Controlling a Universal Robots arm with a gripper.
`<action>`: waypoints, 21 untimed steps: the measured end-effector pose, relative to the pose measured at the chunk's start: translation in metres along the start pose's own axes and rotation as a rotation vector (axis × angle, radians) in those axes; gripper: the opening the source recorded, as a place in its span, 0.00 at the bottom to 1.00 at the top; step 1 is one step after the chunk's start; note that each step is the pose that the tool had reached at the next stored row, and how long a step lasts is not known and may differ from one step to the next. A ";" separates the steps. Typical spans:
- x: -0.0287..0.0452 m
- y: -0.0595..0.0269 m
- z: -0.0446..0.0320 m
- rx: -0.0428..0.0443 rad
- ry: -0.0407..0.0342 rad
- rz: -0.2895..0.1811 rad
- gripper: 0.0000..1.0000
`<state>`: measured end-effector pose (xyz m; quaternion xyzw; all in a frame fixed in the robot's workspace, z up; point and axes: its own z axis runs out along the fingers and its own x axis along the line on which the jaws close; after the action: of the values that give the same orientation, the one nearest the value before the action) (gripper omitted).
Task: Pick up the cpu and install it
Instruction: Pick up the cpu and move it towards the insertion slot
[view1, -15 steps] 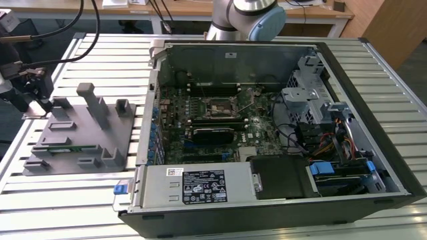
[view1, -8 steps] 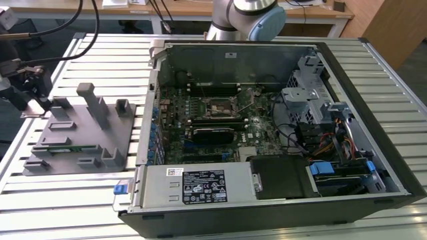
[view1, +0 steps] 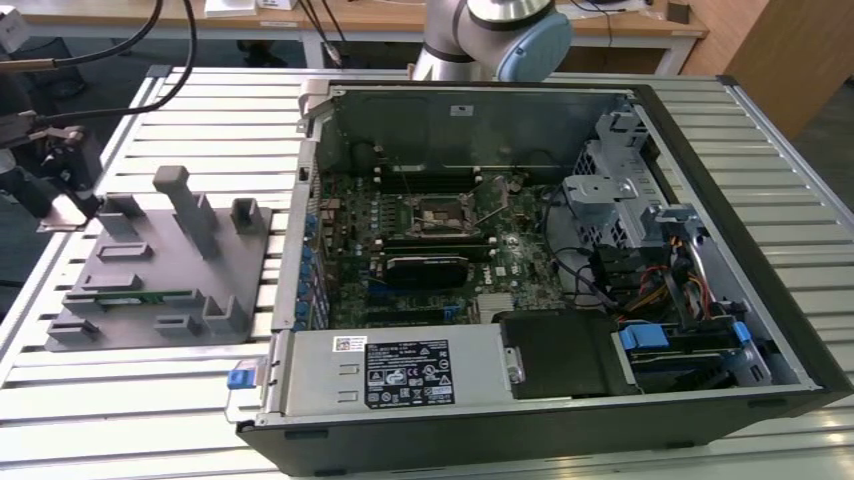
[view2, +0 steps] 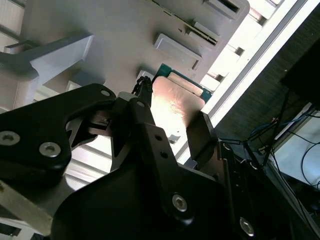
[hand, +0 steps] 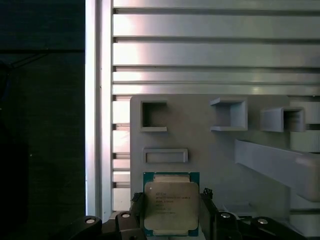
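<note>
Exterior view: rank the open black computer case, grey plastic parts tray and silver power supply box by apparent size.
Largest: open black computer case.
Then: grey plastic parts tray.
Smallest: silver power supply box, somewhat smaller than the tray.

arm: extended | pincer: fingers clamped on cpu edges

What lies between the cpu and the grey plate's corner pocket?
A low rectangular frame on the grey plate separates the cpu from the corner pocket, seen in the first wrist view.
</note>
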<state>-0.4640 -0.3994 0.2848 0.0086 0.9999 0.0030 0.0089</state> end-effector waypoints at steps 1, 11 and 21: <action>0.0000 0.0000 -0.0008 0.0000 -0.0001 0.000 0.53; -0.0001 0.0003 -0.0080 0.0000 0.0000 0.000 0.53; -0.0002 0.0006 -0.0140 0.0000 -0.0001 0.000 0.53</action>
<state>-0.4640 -0.3989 0.2989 0.0086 0.9999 0.0030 0.0090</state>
